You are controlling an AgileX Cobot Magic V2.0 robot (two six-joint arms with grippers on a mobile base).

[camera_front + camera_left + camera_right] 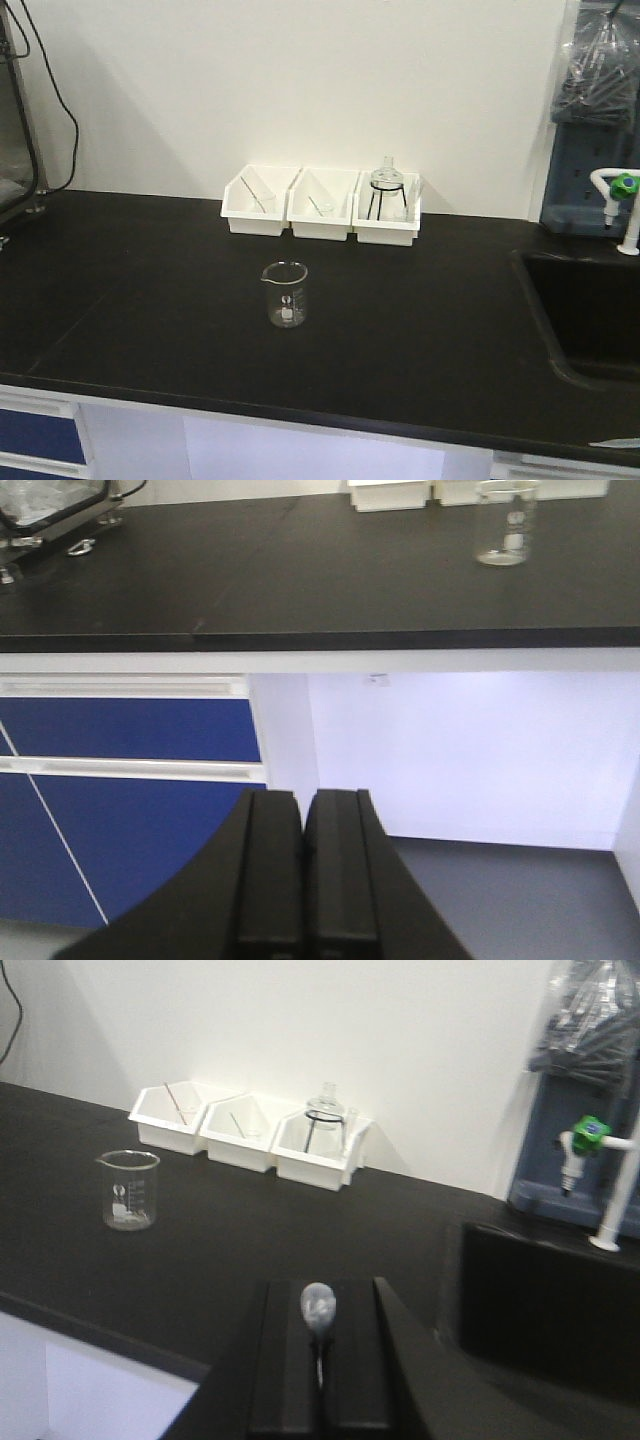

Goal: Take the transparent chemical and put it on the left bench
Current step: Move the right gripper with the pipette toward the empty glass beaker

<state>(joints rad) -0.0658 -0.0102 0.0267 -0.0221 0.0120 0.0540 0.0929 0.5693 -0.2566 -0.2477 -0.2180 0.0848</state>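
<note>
My right gripper is shut on the transparent chemical, a thin clear pipette. Its pale bulb sticks out between the fingertips and the stem runs back between the pads. The gripper hovers in front of the left bench, a matte black counter that also shows in the front view. My left gripper is shut and empty, low in front of the bench edge, facing the blue drawers. Neither gripper shows in the front view.
Three white bins stand along the white wall; the right one holds a glass flask, the others thin sticks. An empty glass beaker stands mid-bench. A black sink and a green-capped tap are on the right.
</note>
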